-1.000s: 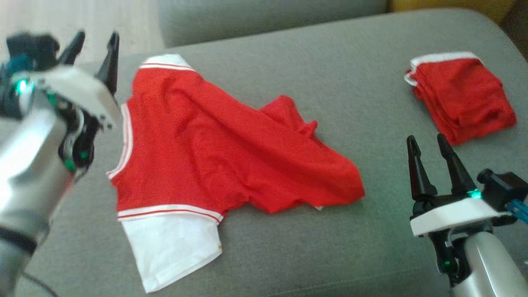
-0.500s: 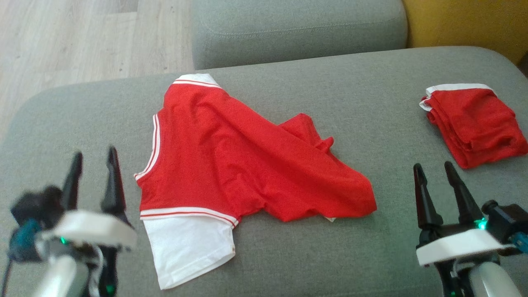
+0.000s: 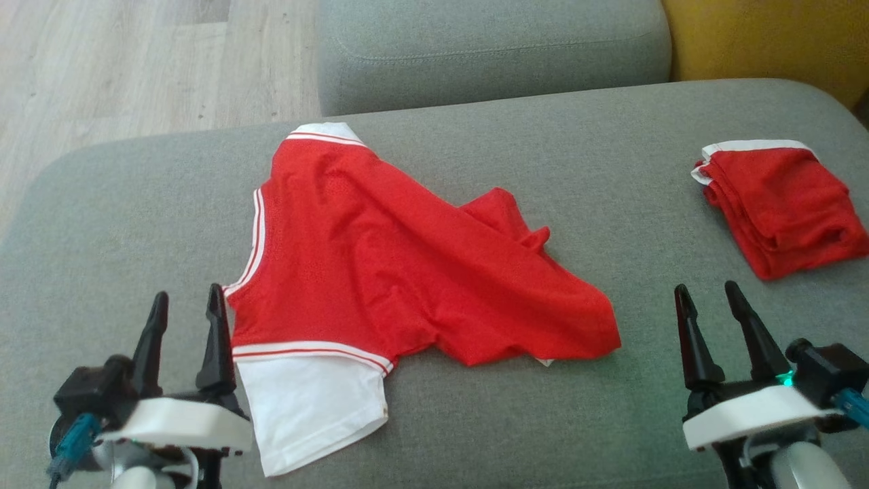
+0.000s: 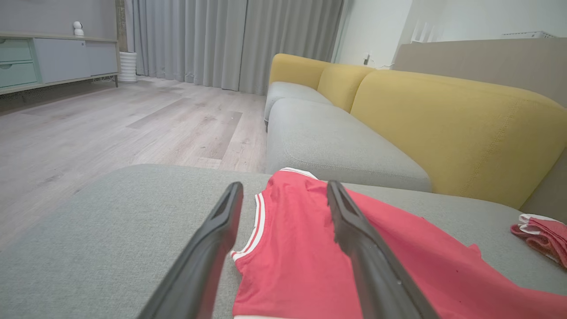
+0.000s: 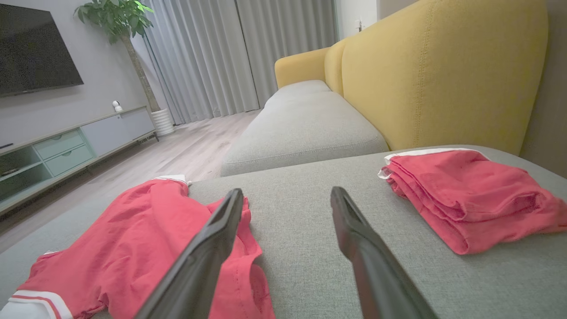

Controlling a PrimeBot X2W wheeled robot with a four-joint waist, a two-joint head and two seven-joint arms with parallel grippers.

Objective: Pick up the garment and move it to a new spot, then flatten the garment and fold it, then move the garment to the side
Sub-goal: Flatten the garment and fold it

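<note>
Red mesh cloth with white sleeves, the garment [image 3: 380, 272] lies loose on the grey cushion [image 3: 102, 204], a little left of its middle. Its striped edge is turned toward my left side and its far end is bunched in a ridge toward the right; nothing holds it. A second ago my left gripper [image 3: 188, 293] was further forward beside that striped edge. Now it has drawn back, close by the near white sleeve [image 3: 305, 401], jaws spread wide and empty. My right gripper [image 3: 706, 286] has hardly moved. It is spread and empty too, well apart from the garment, with the folded red stack [image 3: 781, 204] beyond it. The head view itself also shifted, so part of the change is the camera's. With both hands free, I judge that flattening comes next, because the right half is wrinkled.
</note>
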